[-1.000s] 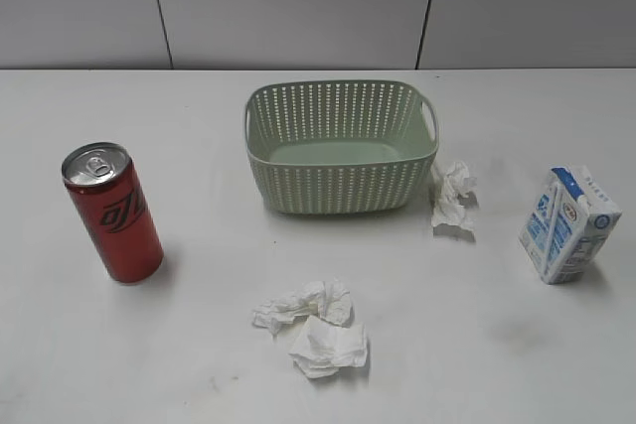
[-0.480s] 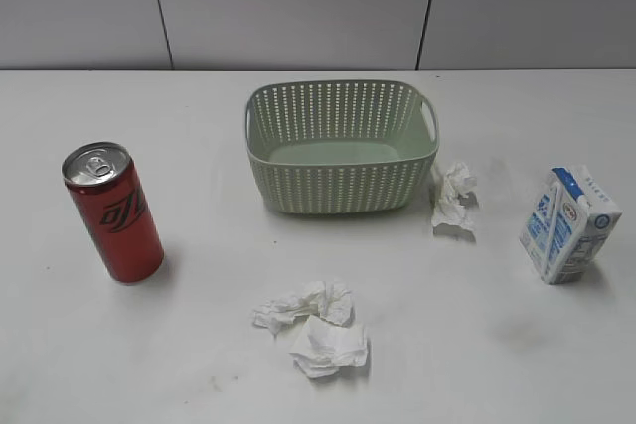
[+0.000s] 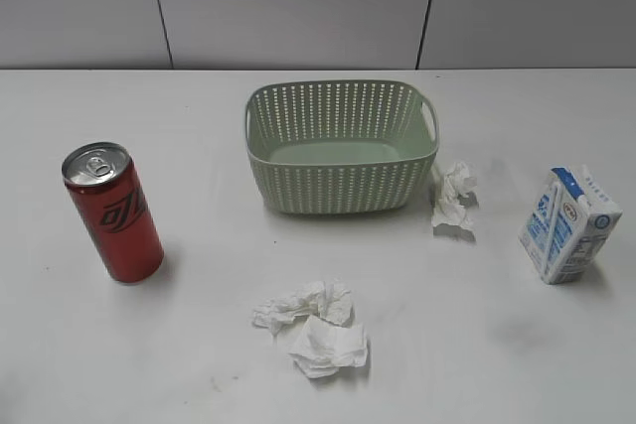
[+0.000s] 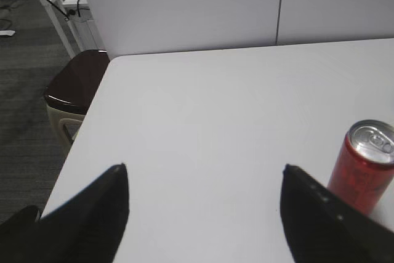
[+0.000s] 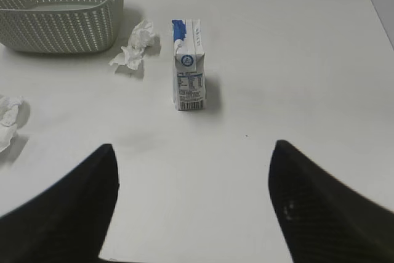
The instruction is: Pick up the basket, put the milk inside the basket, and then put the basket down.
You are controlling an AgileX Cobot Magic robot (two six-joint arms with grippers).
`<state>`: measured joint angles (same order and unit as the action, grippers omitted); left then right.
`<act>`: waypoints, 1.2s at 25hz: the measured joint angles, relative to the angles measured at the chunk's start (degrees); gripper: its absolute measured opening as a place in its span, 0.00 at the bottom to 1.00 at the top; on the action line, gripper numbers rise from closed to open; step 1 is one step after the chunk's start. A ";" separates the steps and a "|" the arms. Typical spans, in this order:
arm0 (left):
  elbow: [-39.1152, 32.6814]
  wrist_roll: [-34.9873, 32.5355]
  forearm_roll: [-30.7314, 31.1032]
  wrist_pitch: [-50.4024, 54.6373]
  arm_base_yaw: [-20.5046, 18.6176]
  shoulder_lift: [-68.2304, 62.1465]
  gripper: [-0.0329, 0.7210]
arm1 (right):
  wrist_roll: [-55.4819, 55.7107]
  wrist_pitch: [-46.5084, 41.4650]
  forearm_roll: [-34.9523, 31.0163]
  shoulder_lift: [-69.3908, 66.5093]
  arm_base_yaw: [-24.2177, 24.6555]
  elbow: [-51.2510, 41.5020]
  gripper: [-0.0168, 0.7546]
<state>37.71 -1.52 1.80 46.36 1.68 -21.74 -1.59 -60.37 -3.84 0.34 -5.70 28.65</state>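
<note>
The pale sage-green basket (image 3: 341,146) stands empty at the middle back of the white table; its corner also shows in the right wrist view (image 5: 61,10). The blue-and-white milk carton (image 3: 568,224) stands upright at the right, also in the right wrist view (image 5: 189,64). My left gripper (image 4: 203,167) is open and empty above bare table at the far left. My right gripper (image 5: 192,146) is open and empty, a little short of the carton. Neither gripper shows in the exterior view.
A red soda can (image 3: 113,212) stands at the left, also in the left wrist view (image 4: 364,164). Crumpled tissues lie right of the basket (image 3: 453,196) and in front of it (image 3: 313,325). A dark bin (image 4: 74,84) stands off the table's left edge.
</note>
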 joint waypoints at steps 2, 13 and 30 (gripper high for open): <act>1.92 0.00 -0.98 -1.90 0.00 -5.27 0.82 | 0.00 0.00 0.00 0.00 0.00 0.00 0.76; 22.40 -0.44 -6.15 -3.97 4.26 -37.61 0.82 | 0.09 0.00 -0.12 0.00 0.00 0.00 0.76; 55.06 8.76 -10.17 8.53 22.76 -80.00 0.82 | 0.25 0.04 -0.17 0.00 0.00 0.00 0.76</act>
<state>92.77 7.24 -8.37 54.90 24.44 -101.74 -1.34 -60.33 -4.00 0.34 -5.70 28.65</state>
